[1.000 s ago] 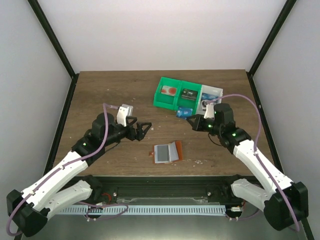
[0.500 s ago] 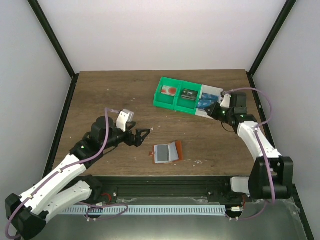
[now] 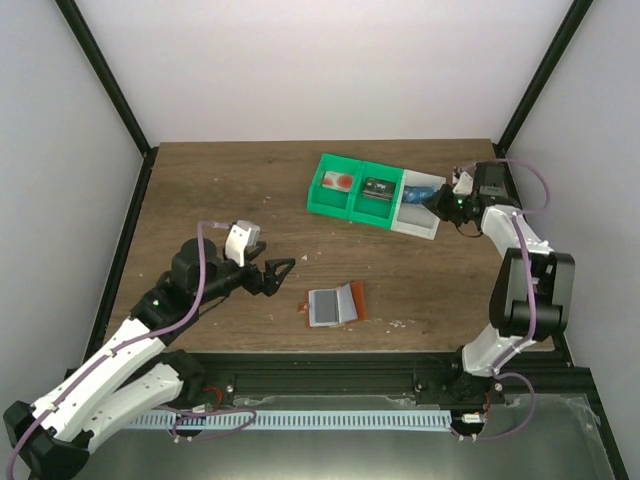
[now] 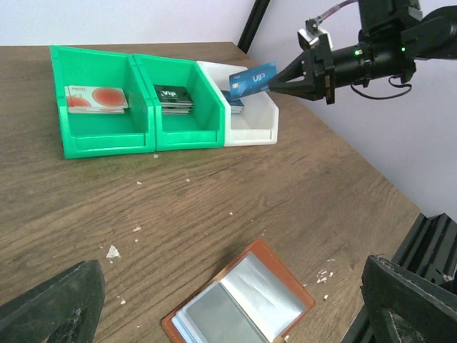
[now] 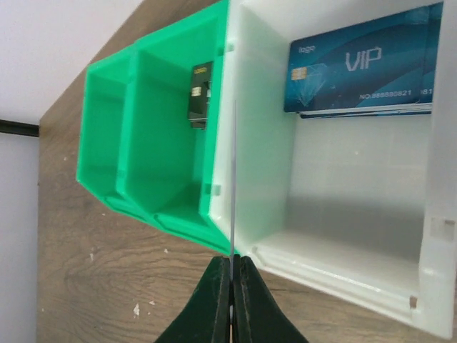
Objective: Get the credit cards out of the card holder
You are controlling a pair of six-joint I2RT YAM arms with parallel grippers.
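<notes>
Over the far right of the worktop (image 3: 220,190), the right pincer (image 4: 275,82) is clamped on a blue credit card (image 4: 252,80). It is held on edge, long axis running straight out from the jaws, roughly in line with the wall between the white bin (image 4: 251,133) and the green bin (image 4: 182,136). Dropping it probably needs a nudge toward the white side. Well apart, the card holder (image 3: 333,305) lies open, nearer the left pincer (image 3: 280,277), which gapes wide and empty
</notes>
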